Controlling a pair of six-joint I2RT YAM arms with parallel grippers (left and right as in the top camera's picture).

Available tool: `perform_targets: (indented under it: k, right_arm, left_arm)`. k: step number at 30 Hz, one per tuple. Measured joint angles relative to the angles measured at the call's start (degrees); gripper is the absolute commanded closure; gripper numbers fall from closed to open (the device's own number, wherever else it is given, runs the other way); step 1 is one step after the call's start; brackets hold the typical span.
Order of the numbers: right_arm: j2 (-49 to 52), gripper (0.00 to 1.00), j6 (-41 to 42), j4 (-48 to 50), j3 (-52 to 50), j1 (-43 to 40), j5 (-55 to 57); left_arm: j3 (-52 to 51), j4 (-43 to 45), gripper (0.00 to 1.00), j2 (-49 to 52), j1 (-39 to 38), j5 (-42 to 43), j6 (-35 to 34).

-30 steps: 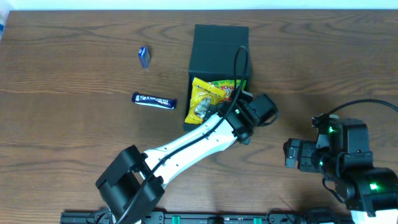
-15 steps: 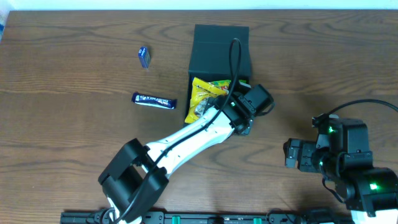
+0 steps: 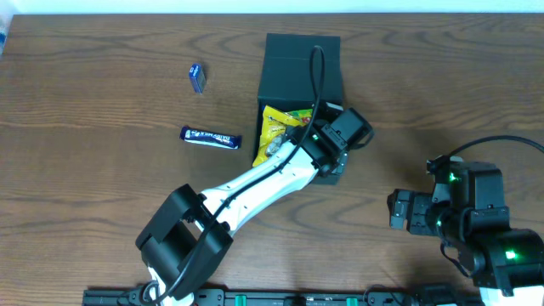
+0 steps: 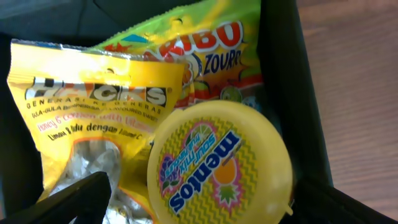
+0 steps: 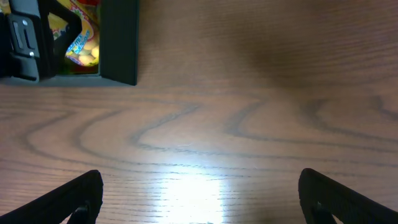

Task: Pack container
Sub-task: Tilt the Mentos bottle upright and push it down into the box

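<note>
Hovering left pincer point(image 4: 202, 190), released, over open container point(image 3: 289, 68) | Mentos tin point(image 4: 217, 165) between its fingers point(image 4: 81, 196) | right pincer point(image 5: 202, 193) released

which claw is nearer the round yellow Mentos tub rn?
Left. The left claw hangs right above the round yellow Mentos tub inside the dark square container, fingers either side. The right claw sits over the brown wooden table, well to the container's right.

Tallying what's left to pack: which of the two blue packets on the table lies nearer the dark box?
The long dark-blue wrapped bar; the small blue rectangular packet lies farther away.
</note>
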Motion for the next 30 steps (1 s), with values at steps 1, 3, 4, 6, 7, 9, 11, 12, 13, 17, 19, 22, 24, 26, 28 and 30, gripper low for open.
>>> perform_targets:
  k: [1, 3, 4, 6, 7, 9, 11, 12, 13, 17, 19, 22, 24, 26, 28, 30]
  right_arm:
    - [0.00, 0.01, 0.00, 0.00, 0.00, 0.00, 0.00]
    - [0.00, 0.01, 0.00, 0.00, 0.00, 0.00, 0.00]
    - [0.00, 0.01, 0.00, 0.00, 0.00, 0.00, 0.00]
    - [0.00, 0.01, 0.00, 0.00, 0.00, 0.00, 0.00]
    - [0.00, 0.01, 0.00, 0.00, 0.00, 0.00, 0.00]
    - [0.00, 0.01, 0.00, 0.00, 0.00, 0.00, 0.00]
    - [0.00, 0.01, 0.00, 0.00, 0.00, 0.00, 0.00]
    - [0.00, 0.01, 0.00, 0.00, 0.00, 0.00, 0.00]
    - [0.00, 0.01, 0.00, 0.00, 0.00, 0.00, 0.00]
    - [0.00, 0.01, 0.00, 0.00, 0.00, 0.00, 0.00]
    - [0.00, 0.01, 0.00, 0.00, 0.00, 0.00, 0.00]
    - [0.00, 0.01, 0.00, 0.00, 0.00, 0.00, 0.00]
    - [0.00, 0.01, 0.00, 0.00, 0.00, 0.00, 0.00]
    - [0.00, 0.01, 0.00, -0.02, 0.00, 0.00, 0.00]
    - [0.00, 0.01, 0.00, -0.02, 0.00, 0.00, 0.00]
    - [0.00, 0.01, 0.00, 0.00, 0.00, 0.00, 0.00]
  left_arm:
    - [0.00, 0.35, 0.05, 0.00, 0.15, 0.02, 0.11]
    - [0.00, 1.14, 0.05, 0.00, 0.37, 0.02, 0.17]
    - [0.00, 1.42, 0.05, 0.00, 0.48, 0.07, 0.17]
    - [0.00, 1.97, 0.05, 0.00, 0.70, 0.61, 0.17]
    - [0.00, 2.12, 0.05, 0.00, 0.79, 0.90, 0.17]
    - [0.00, 2.36, 0.05, 0.00, 1.01, 1.29, 0.20]
    - [0.00, 2.93, 0.05, 0.00, 1.25, 1.57, 0.20]
    - [0.00, 3.37, 0.05, 0.00, 1.36, 1.75, 0.17]
    - [0.00, 3.61, 0.05, 0.00, 1.42, 1.92, 0.17]
    - [0.00, 3.72, 0.05, 0.00, 1.51, 2.40, 0.17]
    - [0.33, 1.70, 0.05, 0.00, 1.51, 2.60, 0.15]
    - [1.14, -2.78, 0.05, 0.00, 1.40, 2.64, -0.35]
    - [1.38, -5.49, 0.04, 0.00, 1.29, 2.80, -1.90]
    - [1.38, -6.93, 0.05, 0.00, 1.27, 2.80, -3.37]
    - [1.38, -7.61, 0.05, 0.00, 1.29, 2.93, -4.46]
    - [1.38, -7.74, 0.05, 0.00, 1.29, 3.67, -4.98]
